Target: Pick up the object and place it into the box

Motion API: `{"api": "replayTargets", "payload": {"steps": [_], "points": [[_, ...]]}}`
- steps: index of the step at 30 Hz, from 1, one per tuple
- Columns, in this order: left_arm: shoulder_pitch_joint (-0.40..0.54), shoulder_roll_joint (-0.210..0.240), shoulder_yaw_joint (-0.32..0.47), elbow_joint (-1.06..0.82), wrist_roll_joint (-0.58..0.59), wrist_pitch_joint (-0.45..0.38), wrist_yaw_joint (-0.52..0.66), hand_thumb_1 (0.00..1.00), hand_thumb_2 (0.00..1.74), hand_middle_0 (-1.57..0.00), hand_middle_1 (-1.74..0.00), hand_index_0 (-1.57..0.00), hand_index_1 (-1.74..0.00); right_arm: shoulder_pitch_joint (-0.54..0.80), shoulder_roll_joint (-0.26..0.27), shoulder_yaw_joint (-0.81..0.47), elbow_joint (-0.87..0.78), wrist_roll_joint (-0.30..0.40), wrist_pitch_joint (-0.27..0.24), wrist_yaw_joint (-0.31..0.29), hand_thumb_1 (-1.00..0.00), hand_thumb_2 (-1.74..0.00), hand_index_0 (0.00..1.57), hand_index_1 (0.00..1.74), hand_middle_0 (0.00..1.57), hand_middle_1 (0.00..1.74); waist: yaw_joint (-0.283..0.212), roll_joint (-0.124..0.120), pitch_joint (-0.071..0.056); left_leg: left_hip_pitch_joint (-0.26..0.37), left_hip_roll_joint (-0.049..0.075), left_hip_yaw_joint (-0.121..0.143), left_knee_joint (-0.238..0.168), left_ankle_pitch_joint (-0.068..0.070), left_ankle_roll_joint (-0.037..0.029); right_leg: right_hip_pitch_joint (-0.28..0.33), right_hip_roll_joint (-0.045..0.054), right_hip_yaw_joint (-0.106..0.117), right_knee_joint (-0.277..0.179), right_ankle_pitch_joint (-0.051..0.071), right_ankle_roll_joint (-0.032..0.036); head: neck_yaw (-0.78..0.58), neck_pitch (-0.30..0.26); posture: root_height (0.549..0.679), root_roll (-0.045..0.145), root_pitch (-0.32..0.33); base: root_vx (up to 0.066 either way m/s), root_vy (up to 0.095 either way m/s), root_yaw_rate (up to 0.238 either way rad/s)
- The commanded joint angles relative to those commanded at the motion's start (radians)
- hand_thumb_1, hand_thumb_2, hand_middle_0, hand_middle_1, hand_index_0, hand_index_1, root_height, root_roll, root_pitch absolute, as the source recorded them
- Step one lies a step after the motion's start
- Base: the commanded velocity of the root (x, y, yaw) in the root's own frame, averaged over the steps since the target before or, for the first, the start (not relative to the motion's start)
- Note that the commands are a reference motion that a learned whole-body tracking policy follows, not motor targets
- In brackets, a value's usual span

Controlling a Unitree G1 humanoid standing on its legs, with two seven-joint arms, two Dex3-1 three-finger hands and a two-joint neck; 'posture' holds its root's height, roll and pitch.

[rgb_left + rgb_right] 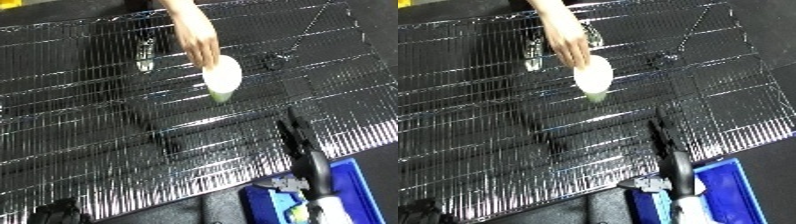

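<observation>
A white cup-like object with a pale green end [222, 77] is held just above the black wire-grid surface [80, 115] by a person's hand [197, 37], which reaches in from the top. My right hand [313, 172] comes in at the lower right, its black fingers [296, 132] straight and pointing toward the object, well short of it and holding nothing. It hovers over the blue bin [360, 182] at the bottom right corner. A dark shape at the bottom left corner looks like my left hand [55, 211].
The person's shoe shows through the grid left of the hand, and a small black ring [274, 61] lies to the right of the object. The grid's front edge runs diagonally above the bin, which has pale items inside.
</observation>
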Motion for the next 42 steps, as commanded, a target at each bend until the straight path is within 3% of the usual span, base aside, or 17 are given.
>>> {"api": "replayTargets", "payload": {"steps": [12, 19, 27, 34, 42], "points": [[0.016, 0.009, 0.011, -0.017, 0.002, -0.007, -0.003, 1.0, 1.74, -1.57, -1.74, -1.57, -1.74, 0.032, -0.003, 0.008, 0.016, -0.025, -0.037, -0.043, 0.0, 0.0, 0.0, 0.0, 0.0, 0.0, -0.005, -0.005, 0.015, -0.015, 0.001, 0.005, 0.008, -0.002, 0.0024, -0.021, -0.0005, 0.006, 0.011, 0.001, 0.0079, 0.011, 0.01, 0.662, 0.028, -0.076, -0.014, -0.006, -0.02], [0.013, 0.012, 0.017, -0.015, 0.018, -0.012, -0.007, 1.0, 1.74, -1.57, -1.74, -1.57, -1.74, 0.029, -0.006, 0.013, 0.039, -0.02, -0.054, -0.048, 0.0, 0.0, 0.0, 0.0, 0.0, 0.0, -0.004, -0.003, 0.021, -0.036, -0.001, 0.008, 0.036, -0.012, 0.0034, -0.039, -0.0018, 0.006, 0.032, -0.002, 0.0076, 0.058, 0.0, 0.66, 0.03, -0.074, 0.009, -0.029, -0.015], [-0.02, 0.034, 0.012, -0.028, 0.038, -0.005, 0.012, 1.0, 1.74, -1.57, -1.74, -1.57, -1.74, -0.034, -0.017, 0.028, 0.097, -0.006, -0.085, -0.09, 0.0, 0.0, 0.0, 0.0, 0.0, 0.0, -0.001, 0.016, 0.022, -0.118, -0.013, 0.004, 0.096, -0.026, 0.0109, -0.131, 0.0023, 0.009, 0.112, -0.017, 0.0027, 0.137, -0.054, 0.653, 0.035, -0.043, -0.015, -0.045, 0.004], [-0.043, 0.051, -0.02, -0.042, 0.03, 0.018, 0.031, 1.0, 1.74, -1.57, -1.74, -1.57, -1.74, -0.106, -0.047, 0.028, 0.136, -0.005, -0.101, -0.116, 0.0, 0.0, 0.0, 0.0, 0.0, 0.0, -0.006, 0.041, 0.022, -0.2, -0.029, -0.004, 0.143, -0.041, 0.0163, -0.217, 0.0055, 0.015, 0.163, -0.027, -0.0079, 0.155, -0.033, 0.648, 0.04, 0.0, -0.041, -0.017, 0.022], [-0.068, 0.061, -0.038, -0.048, 0.03, 0.024, 0.037, 1.0, 1.74, -1.57, -1.74, -1.57, -1.74, -0.171, -0.076, 0.025, 0.142, -0.009, -0.105, -0.119, 0.0, 0.0, 0.0, 0.0, 0.0, 0.0, -0.007, 0.052, 0.022, -0.258, -0.032, -0.004, 0.172, -0.051, 0.0176, -0.272, 0.0052, 0.017, 0.186, -0.03, -0.0119, 0.182, 0.005, 0.646, 0.043, 0.034, -0.023, -0.022, 0.001]]}}
